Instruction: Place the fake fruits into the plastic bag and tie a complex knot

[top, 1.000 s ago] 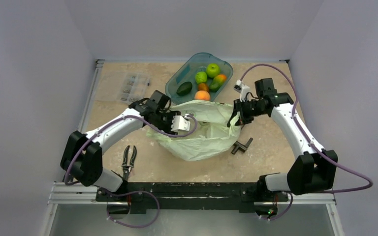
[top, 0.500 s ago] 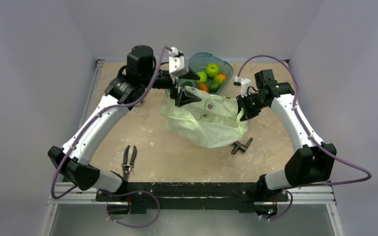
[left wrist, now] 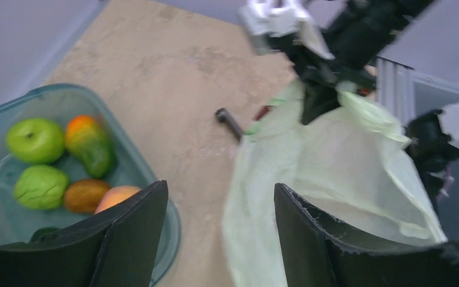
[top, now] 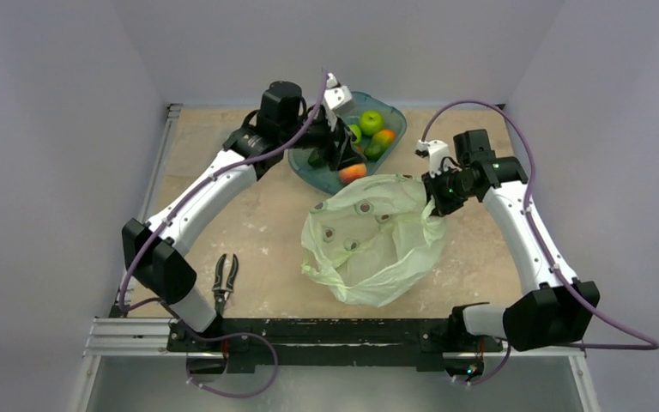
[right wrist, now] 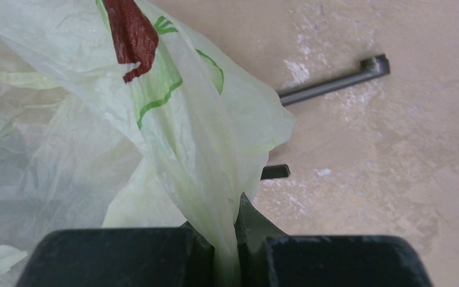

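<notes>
While the right gripper (right wrist: 227, 239) is pinched tight on the rim of the plastic bag (top: 373, 245) slumped in the middle of the table (top: 257, 232), the left gripper (left wrist: 218, 191) hangs wide open over the edge of the teal tub (top: 399, 118) where the fake fruits (left wrist: 36, 140) sit, with open tabletop to its left.

Left claw (left wrist: 220, 197) agape, arm outstretched; right claw (right wrist: 227, 236) clamped tight.

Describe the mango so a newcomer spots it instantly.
Find the translucent teal tub at the far edge of the table, beyond the pale green bag. The mango lies inside it beside the bright green apple. It is the only elongated two-tone fruit: green with an orange end.
</notes>
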Available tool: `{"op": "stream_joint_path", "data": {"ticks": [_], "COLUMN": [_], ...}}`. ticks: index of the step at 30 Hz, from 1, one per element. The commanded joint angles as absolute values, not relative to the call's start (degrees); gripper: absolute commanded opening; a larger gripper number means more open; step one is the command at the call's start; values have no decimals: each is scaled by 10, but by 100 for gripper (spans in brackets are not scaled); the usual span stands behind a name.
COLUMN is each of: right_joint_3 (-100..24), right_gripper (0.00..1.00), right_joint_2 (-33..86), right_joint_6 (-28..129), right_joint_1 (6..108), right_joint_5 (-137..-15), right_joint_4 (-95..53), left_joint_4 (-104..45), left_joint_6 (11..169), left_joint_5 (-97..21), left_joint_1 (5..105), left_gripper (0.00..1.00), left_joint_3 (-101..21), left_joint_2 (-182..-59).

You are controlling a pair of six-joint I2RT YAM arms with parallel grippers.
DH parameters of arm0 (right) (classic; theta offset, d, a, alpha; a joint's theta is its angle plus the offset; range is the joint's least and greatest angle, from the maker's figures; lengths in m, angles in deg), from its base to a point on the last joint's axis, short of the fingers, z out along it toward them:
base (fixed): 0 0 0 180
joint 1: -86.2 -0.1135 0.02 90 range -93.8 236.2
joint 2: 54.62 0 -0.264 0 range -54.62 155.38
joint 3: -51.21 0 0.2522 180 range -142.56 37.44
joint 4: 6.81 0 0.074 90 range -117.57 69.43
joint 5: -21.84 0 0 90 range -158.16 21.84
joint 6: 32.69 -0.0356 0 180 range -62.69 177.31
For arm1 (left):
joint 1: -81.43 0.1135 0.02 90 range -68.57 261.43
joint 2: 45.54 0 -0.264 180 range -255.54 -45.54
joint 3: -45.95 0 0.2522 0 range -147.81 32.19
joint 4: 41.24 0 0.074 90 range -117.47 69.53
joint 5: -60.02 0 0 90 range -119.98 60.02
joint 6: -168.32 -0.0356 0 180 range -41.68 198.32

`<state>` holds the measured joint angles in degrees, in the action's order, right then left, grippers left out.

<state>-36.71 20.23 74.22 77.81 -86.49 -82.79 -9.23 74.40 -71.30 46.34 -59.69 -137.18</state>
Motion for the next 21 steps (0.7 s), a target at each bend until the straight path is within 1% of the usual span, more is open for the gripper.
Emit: {"op": "stream_joint_path", "data": {"ticks": [1, 7, 10, 15, 18, 21], "right_joint_3": [-346, -341, -331, -345, -358, -369], "right_gripper": [0, 0, 0, 0, 0, 0], "right_joint_2": [150, 120, 115, 131, 142, 152], "right_joint_6": [768, 771, 774, 777, 777, 776], "right_joint_1": [786, 804, 828, 878, 886, 887], "right_joint_5": [-778, -754, -736, -738, -743, -758], "right_joint_4": [-820, -843, -848, -857, -857, -858], "left_joint_4": [-16, 108, 131, 157, 175, 191], "left_joint_6": [762, 688, 669, 626, 598, 573], "left_joint_5": [-592, -530, -491, -432, -403, -384], "left_joint_1": [517, 516, 517, 513, 514, 521], "left_gripper": [64, 59, 56, 54, 53, 49], "left_joint_3": [-681, -745, -761, -755, -734, -692], "left_joint_2": [-1448, -1574, -1614, -1651, -1660, -1645]}}
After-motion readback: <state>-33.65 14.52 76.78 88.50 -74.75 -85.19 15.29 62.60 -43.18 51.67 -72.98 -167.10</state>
